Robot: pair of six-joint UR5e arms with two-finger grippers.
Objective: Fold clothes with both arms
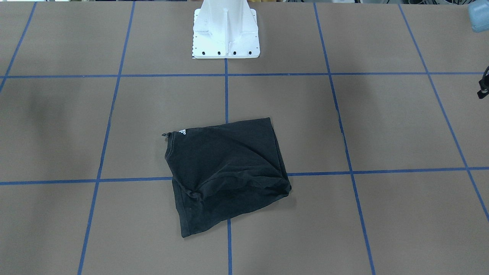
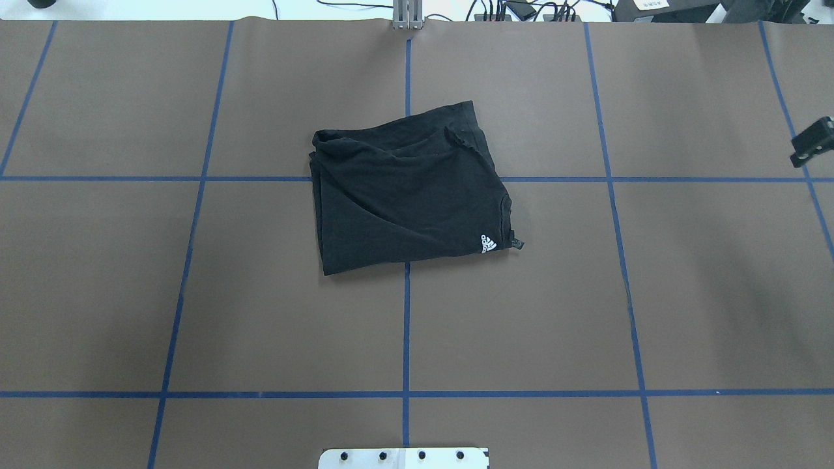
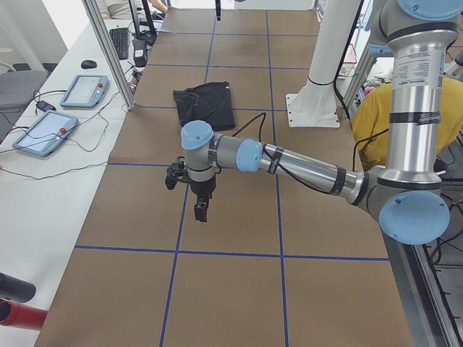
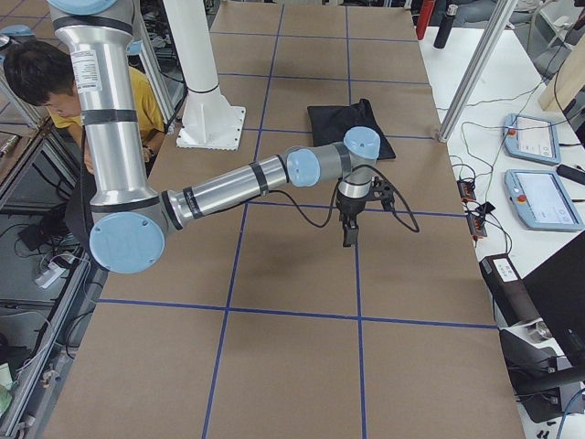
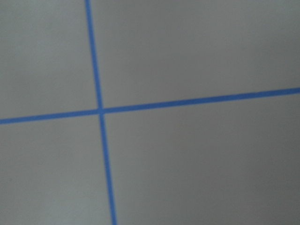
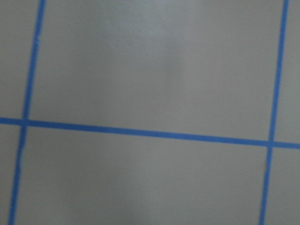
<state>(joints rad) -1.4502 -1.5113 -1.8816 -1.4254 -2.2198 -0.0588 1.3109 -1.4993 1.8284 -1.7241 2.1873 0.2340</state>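
Black T-shirt (image 1: 225,172) lying folded on table (image 1: 382,126), left gripper (image 3: 200,211) and right gripper (image 4: 348,236) hovering well apart from it, cannot tell if open

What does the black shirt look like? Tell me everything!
The black T-shirt looks like soft cotton, folded into a wrinkly, crooked rectangle. It lies near the middle of the brown table, over a crossing of blue tape lines. A small white logo peeks out at one corner. Only the table touches it.
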